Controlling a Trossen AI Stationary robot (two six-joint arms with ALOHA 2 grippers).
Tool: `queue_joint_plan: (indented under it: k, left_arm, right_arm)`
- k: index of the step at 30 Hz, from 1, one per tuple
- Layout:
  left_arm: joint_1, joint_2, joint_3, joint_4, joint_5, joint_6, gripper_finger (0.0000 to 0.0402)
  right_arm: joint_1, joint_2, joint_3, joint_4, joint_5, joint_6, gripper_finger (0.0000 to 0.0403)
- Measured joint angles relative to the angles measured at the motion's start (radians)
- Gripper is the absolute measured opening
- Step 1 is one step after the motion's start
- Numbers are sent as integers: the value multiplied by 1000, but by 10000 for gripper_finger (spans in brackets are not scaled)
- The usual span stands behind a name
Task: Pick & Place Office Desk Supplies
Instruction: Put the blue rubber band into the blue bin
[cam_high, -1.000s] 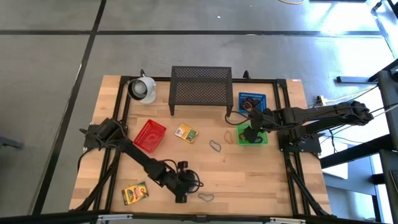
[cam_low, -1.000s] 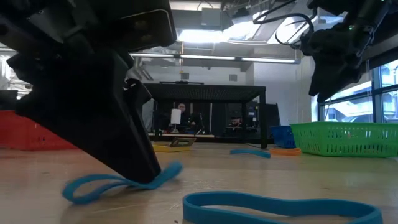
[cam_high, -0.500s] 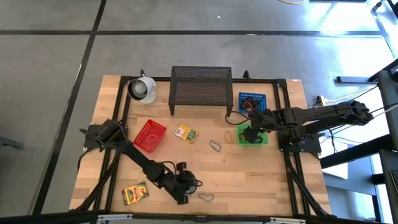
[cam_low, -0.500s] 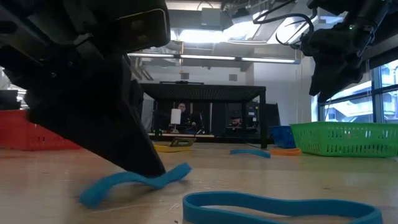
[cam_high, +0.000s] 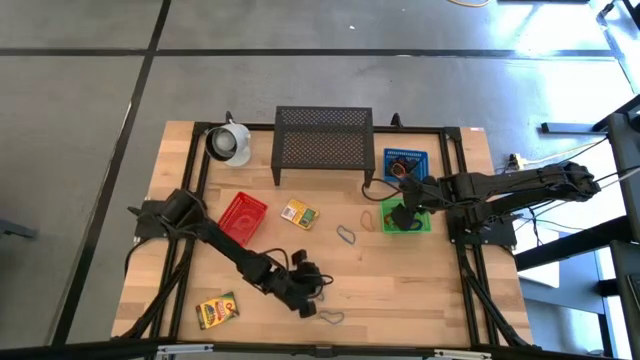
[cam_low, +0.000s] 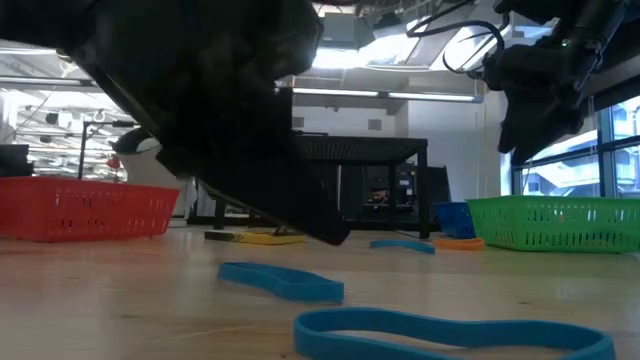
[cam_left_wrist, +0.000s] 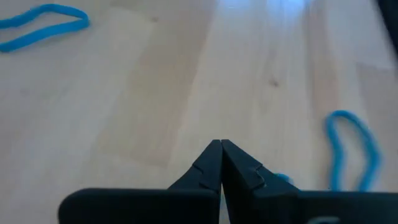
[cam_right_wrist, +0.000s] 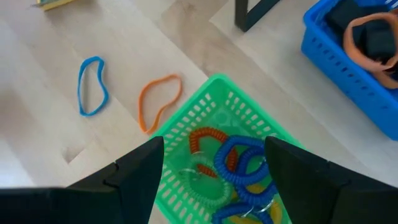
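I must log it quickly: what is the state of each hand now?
Left hand: closed, holding nothing visible; a blue loop lies beside it.
Right hand: open, empty, above the green basket.

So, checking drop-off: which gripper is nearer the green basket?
Right. The right gripper hovers over the green basket; the left gripper is far off near the table's front edge.

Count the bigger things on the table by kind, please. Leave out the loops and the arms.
baskets: 3 (red, green, blue)
boxes: 2 ()
mug: 1
shelf: 1
total: 7
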Motion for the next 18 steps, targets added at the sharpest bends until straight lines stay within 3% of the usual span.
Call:
queue_joint_plan:
  k: [5,13,18]
  left_arm:
    - [-8,-58,2,6,71,40,22]
    - [-23,-83,3,-201,260,96,131]
    - [-2,-83,3,-334,220,186,174]
  right_arm:
    - [0,0,0,2,-25,0,279]
    - [0,0,0,22,-25,0,279]
    - [0,0,0,47,-25,0,279]
